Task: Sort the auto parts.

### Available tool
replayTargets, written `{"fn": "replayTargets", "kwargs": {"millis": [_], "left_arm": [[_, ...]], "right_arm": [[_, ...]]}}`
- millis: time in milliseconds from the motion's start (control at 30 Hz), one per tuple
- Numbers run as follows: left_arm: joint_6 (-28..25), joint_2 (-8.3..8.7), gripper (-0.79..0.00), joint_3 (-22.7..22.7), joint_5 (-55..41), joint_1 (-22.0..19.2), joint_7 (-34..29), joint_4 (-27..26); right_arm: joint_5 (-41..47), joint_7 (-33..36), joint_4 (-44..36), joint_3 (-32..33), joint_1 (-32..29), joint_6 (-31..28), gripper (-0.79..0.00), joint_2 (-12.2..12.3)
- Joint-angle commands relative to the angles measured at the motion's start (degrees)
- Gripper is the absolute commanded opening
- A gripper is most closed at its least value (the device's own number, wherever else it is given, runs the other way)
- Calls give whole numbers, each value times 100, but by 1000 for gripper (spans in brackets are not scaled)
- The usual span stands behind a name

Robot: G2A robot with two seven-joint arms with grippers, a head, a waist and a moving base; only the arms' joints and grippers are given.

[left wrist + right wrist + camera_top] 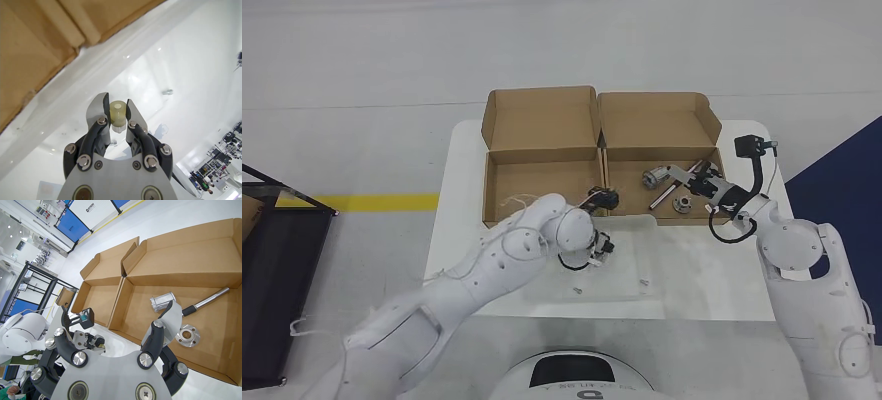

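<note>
My left gripper [117,103] is shut on a small yellowish translucent cylinder [117,114], held just above the white table [692,270] in front of the left cardboard box [540,185]. The top view shows this gripper [600,245] near the seam between the two boxes. My right gripper [118,313] is open and hovers over the right cardboard box [217,351]. In that box lie a silver ribbed housing [162,301], a metal rod with a black grip [208,299] and a flange ring [187,335]. In the top view the right gripper [705,186] is above these parts.
Two small bolts [167,92] [114,143] lie loose in the translucent white tray near my left gripper, also visible as bolts [579,290] [643,282] from above. Both boxes have lids folded back toward the far edge. A black rack [272,270] stands off the table's left.
</note>
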Motion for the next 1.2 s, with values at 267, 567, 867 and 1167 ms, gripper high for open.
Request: {"fn": "replayTargets", "kwargs": {"millis": [267,567,867,1167], "left_arm": [[-2266,533,-785,-2045,-2032,1058,461,-890],[-3351,604,-785,-2855,-4292,893,157,362],[-3429,495,-785,-2832,-6209,401,-958,1505],[-3374,491,-785,-2819,-6248,429,-942,1497]], "right_arm": [[0,0,0,0,0,0,0,0],[0,0,0,0,0,0,0,0],[0,0,0,0,0,0,0,0],[0,0,0,0,0,0,0,0]]}}
